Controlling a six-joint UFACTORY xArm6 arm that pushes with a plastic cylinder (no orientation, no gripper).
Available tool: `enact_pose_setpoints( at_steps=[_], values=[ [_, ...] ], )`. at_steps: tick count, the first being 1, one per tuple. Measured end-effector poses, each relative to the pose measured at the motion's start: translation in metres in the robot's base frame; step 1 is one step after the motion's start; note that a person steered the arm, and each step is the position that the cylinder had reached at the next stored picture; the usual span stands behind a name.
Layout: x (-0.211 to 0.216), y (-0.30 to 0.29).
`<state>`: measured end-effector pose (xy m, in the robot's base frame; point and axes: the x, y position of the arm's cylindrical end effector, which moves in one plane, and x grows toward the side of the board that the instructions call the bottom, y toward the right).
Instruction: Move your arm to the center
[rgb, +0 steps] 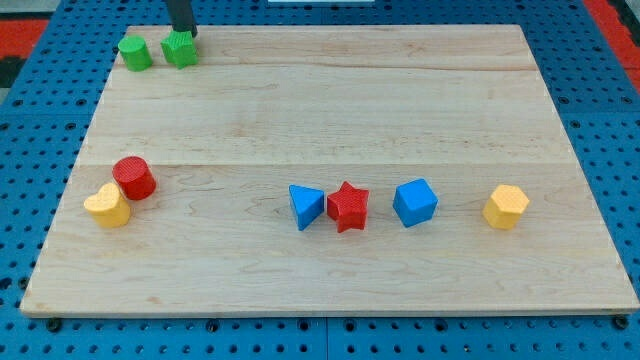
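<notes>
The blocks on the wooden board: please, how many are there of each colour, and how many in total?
Green: 2, a cylinder and a star-like block, which my tip touches.
Red: 2, a cylinder and a star.
Yellow: 2, at the view's left and right.
Blue: 2, a triangle and a cube.
Total: 8

I see a wooden board (330, 110) on a blue holey table (610, 120), with little plastic blocks: two green ones (135, 53) at the top left, a red round block (133, 178) touching a yellow heart-like block (107, 206), and a blue triangle block (305, 206) beside a red star block (348, 206)
</notes>
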<state>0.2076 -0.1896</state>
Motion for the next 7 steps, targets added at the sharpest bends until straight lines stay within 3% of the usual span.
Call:
enact_pose_setpoints(
  at_steps=[4,5,6,7],
  values=[
    [0.000,0.004],
    [-0.008,0.042],
    [-0.016,0.133],
    [-0.014,0.161]
  ],
)
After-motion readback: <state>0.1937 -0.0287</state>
